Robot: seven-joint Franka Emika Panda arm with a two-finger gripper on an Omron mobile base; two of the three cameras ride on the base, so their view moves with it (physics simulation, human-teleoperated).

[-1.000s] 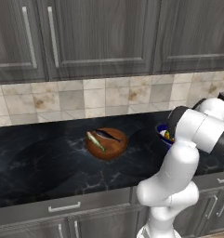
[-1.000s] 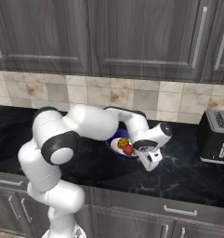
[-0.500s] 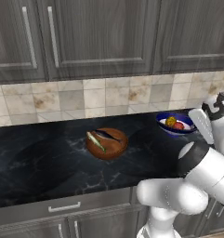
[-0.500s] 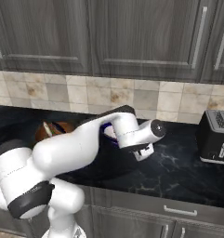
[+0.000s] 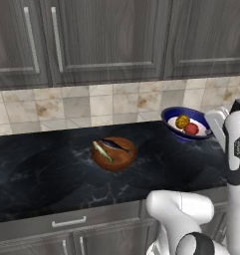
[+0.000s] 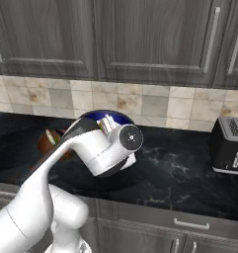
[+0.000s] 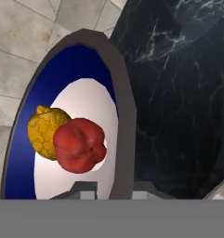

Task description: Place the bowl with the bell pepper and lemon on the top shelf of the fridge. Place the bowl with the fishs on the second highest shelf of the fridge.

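**Blue bowl gripped at its rim, above the dark surface**

My end effector is clamped narrow on the rim of the blue-and-white bowl, one fingertip inside the rim and the other outside it. In the hand view the bowl's grey rim runs upward from my fingertips, with the bell pepper and the lemon lying touching each other on the white inner floor of the bowl, the lemon partly behind the pepper.

In the left base view the blue-and-white bowl sits high against the tiled backsplash, tilted a little, its base looking clear of the surface. The lemon and the bell pepper show side by side inside it, and my arm is just beside the bowl's far edge.

The bowl with the fishs rests on the surface well apart from the blue-and-white bowl, toward the side away from my arm. The two fishs lie across it, the pale green one beside the dark silvery one.

In the right base view my wrist covers most of the blue-and-white bowl, and a toaster stands on the surface well apart from it, on the side opposite the bowl with the fishs.
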